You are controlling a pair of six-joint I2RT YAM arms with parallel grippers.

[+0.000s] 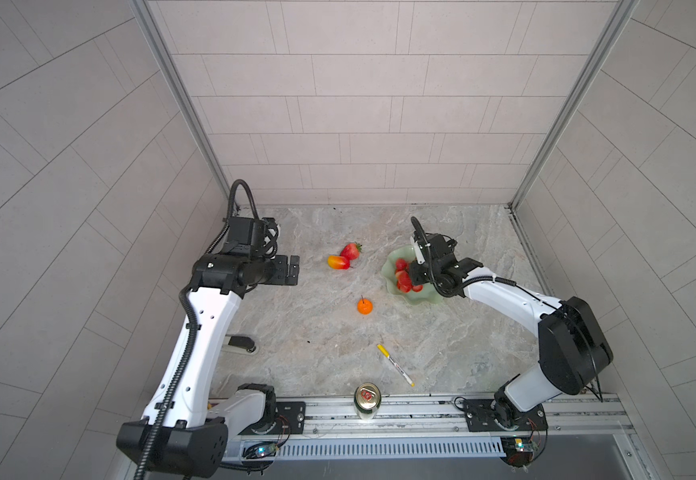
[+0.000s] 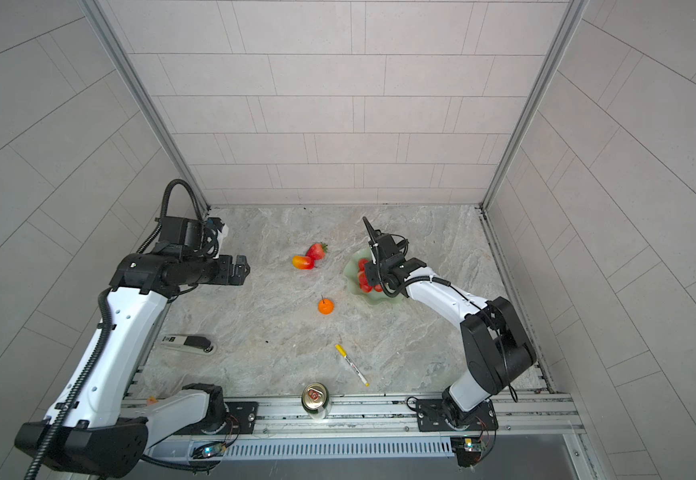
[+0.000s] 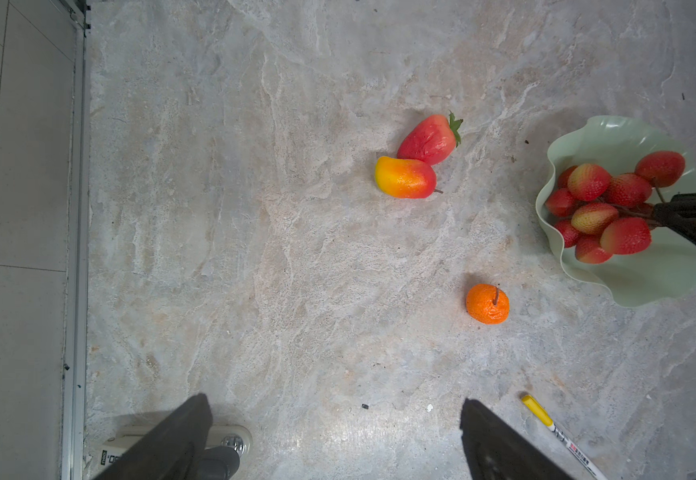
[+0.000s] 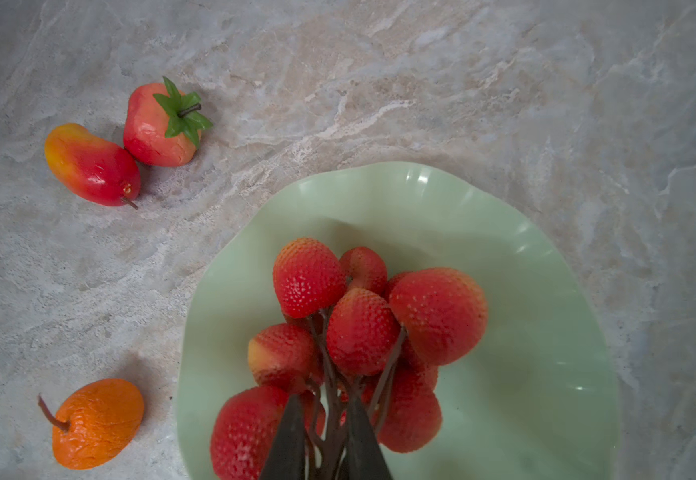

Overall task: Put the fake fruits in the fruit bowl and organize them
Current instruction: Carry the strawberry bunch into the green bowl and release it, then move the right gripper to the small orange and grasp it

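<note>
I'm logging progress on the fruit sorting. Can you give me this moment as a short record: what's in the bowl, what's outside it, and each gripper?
in bowl: berry cluster, inside the rim of the fruit bowl
outside bowl: strawberry and yellow-red fruit, touching each other; orange, on its own
right gripper: over the bowl, jaws close on either side of the cluster's stems; grip cannot be told
left gripper: open, empty, clear of the fruits
other items: marker, drink can
fruits left to place: three
</note>
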